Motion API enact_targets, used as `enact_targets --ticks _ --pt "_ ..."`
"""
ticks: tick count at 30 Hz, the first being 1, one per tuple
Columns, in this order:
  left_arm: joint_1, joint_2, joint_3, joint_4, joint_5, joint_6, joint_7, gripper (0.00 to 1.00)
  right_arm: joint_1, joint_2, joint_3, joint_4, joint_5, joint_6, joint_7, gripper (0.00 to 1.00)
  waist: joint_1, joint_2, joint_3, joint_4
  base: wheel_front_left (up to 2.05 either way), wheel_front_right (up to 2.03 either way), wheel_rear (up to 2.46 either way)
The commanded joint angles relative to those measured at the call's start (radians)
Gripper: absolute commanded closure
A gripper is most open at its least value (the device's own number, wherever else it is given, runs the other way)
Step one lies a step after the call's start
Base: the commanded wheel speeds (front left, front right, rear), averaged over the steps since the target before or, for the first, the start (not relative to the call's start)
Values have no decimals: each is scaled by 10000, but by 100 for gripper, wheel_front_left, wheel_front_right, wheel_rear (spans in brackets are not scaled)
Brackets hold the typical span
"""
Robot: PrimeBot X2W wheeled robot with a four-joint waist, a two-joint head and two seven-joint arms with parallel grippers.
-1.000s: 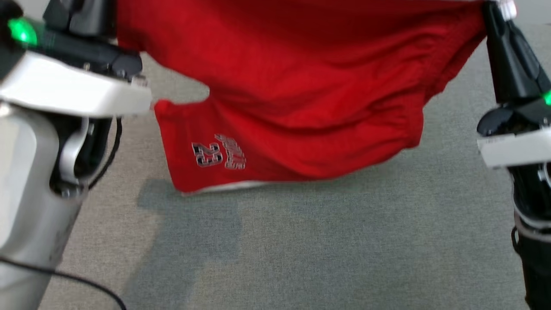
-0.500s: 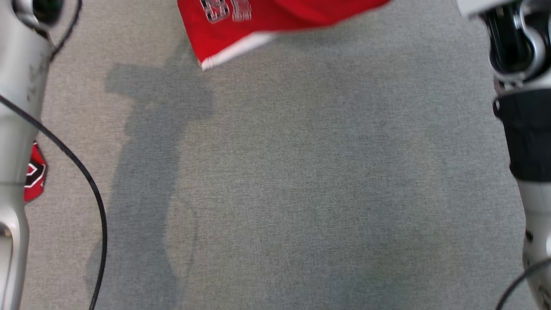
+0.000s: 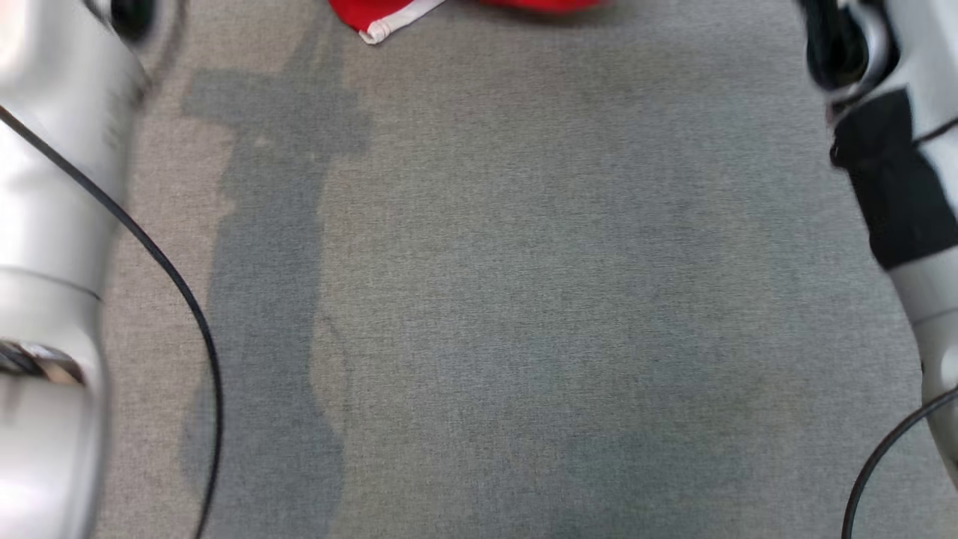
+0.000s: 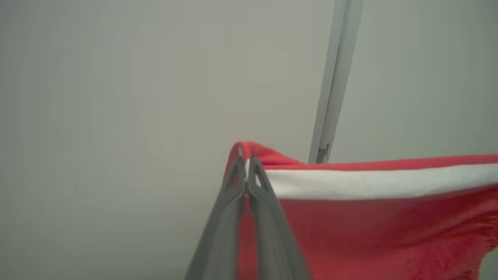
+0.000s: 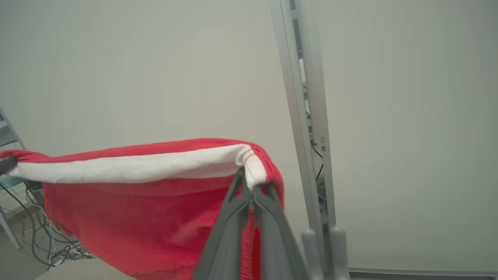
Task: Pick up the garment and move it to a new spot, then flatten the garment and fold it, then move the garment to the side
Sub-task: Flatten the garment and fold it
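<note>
Two hands, both clamped shut on the same cloth. Your left hand has its dark fingers pressed together over one top corner of the red fleecy garment, which has a white band along its upper edge. Your right hand pinches the opposite corner, where the white band bunches up just above the fingertips. Between the two grips the banded edge stretches roughly level. The red body of the garment hangs below it in the air, in front of a plain pale wall with a pale vertical rail.

From the head camera you see the bottom of the garment, a red corner with a white hem at the top edge of the view, over the grey fabric table top. You cannot tell whether that hem touches the table. The silver left forearm and right forearm stand at the sides, and a thin black cable curves beside the left one. Loose wires lie tangled at the lower left of the right wrist view.
</note>
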Motion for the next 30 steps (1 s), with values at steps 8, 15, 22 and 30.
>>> enact_targets --ticks 8,15,22,30 --pt "3334 -387 225 -160 -333 -195 -378 100 2660 -622 1391 -750 882 -3 -159 100 0 0 -47 152 0 0 0" --pt "6101 -266 637 -1956 153 39 -378 100 4908 -949 1574 -1991 1425 -3 -145 100 0 0 -515 191 0 0 0" --pt "9645 128 862 -4727 461 687 -368 100 7431 -1561 2336 -2886 1840 -3 -147 100 0 0 -1444 292 0 0 0" --pt "12914 831 626 -8562 360 1953 1245 100 9392 -1883 1814 -3212 1723 -3 -148 100 0 0 -2259 470 0 0 0"
